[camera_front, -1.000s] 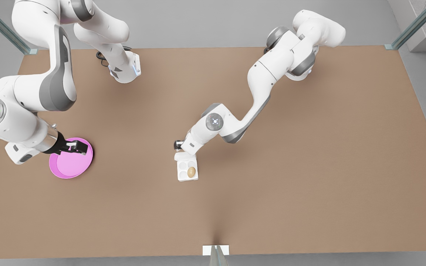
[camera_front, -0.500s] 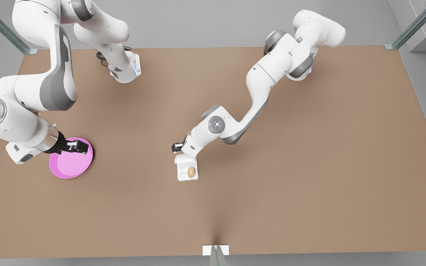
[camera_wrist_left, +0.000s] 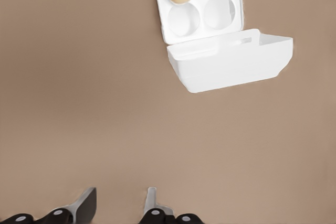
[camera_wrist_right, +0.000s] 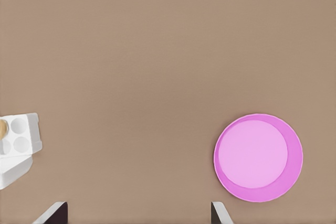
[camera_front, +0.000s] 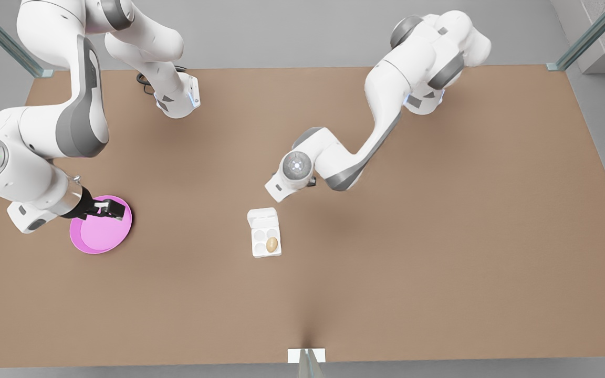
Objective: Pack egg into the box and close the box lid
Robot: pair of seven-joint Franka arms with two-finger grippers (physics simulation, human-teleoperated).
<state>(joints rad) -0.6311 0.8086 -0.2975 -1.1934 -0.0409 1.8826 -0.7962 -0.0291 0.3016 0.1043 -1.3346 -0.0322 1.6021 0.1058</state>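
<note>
While the egg sits in a cup of the box, the box lid stands open and the left arm has pulled back from it since earlier frames. Right gripper waits over the pink plate.

Left wrist: left gripper slightly apart, empty, near the lid.

Right wrist: right gripper wide apart, empty; plate well apart from the box.

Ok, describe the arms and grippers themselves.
The left arm and right arm are white with grey joint bands and grey caps; a black cable loops at the right arm's base. The left gripper and right gripper are black with grey fingertips.
</note>
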